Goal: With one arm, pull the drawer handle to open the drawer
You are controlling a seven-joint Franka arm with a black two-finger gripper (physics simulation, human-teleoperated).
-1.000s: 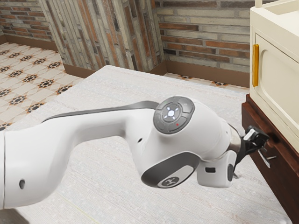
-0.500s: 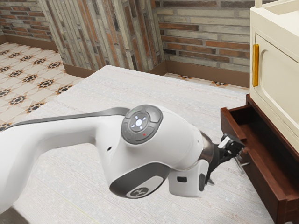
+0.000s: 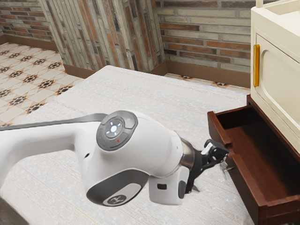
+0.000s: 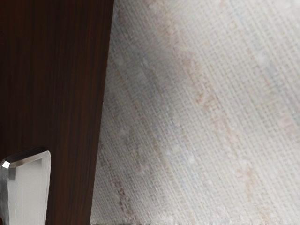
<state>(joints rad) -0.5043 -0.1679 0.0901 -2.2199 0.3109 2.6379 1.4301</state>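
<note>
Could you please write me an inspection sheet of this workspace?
Surface: pale, woven-looking tabletop, with faint streaks.
Job's things: dark wood drawer pulled out, its inside exposed; metal handle on its front.
Clutter: nothing seen.
Gripper: black gripper, close by the drawer's front at the handle; whether it grips, I cannot tell.
Cables: nothing seen.
Surroundings: cream cabinet above the drawer, with a yellow handle; brick wall and patterned tile floor beyond.
</note>
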